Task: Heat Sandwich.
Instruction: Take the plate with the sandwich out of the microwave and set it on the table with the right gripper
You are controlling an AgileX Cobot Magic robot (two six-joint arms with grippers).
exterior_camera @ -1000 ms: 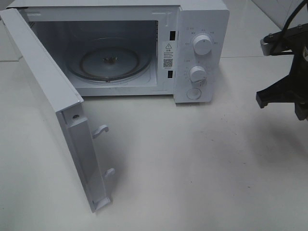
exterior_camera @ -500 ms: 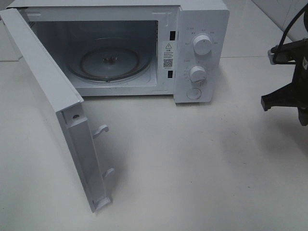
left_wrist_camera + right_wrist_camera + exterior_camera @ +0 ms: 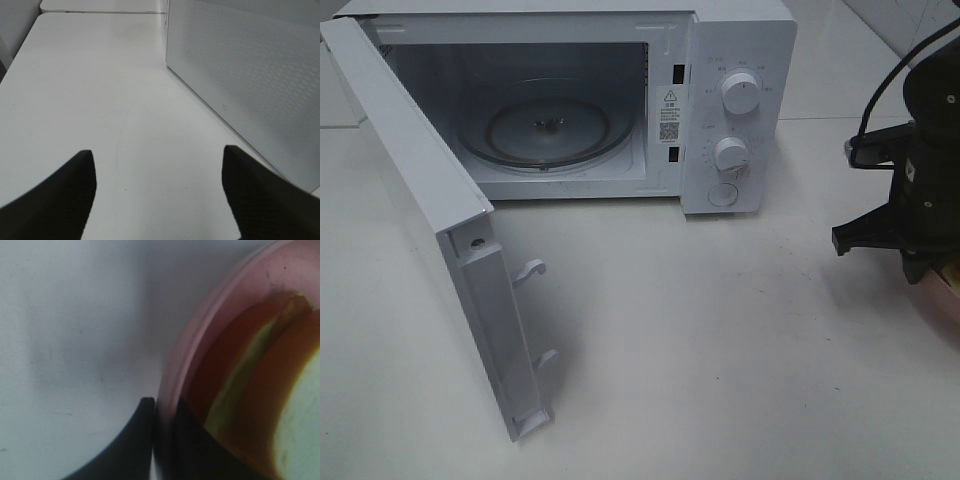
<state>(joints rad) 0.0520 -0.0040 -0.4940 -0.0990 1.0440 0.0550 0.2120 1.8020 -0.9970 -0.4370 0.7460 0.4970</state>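
The sandwich (image 3: 240, 405) lies on the pink plate (image 3: 200, 335), showing tan crust with pale green and red filling. My right gripper (image 3: 161, 404) is shut on the plate's rim, one dark finger outside it and one inside. In the exterior high view the right arm (image 3: 915, 200) hangs at the far right, with a sliver of the pink plate (image 3: 946, 298) under it. The white microwave (image 3: 740, 60) stands at the back with its door (image 3: 420, 220) swung wide and its glass turntable (image 3: 550, 125) bare. My left gripper (image 3: 157, 155) is open over the white table, holding nothing.
The microwave's perforated white wall (image 3: 250, 75) stands close beside the left gripper. Two knobs (image 3: 740, 95) and a round button sit on the control panel. The open door juts forward toward the table's front left. White table (image 3: 720, 340) lies between the microwave and the right arm.
The right arm has come down and leftward into view, and the pink plate's edge now shows beneath it. The microwave and door have not moved.
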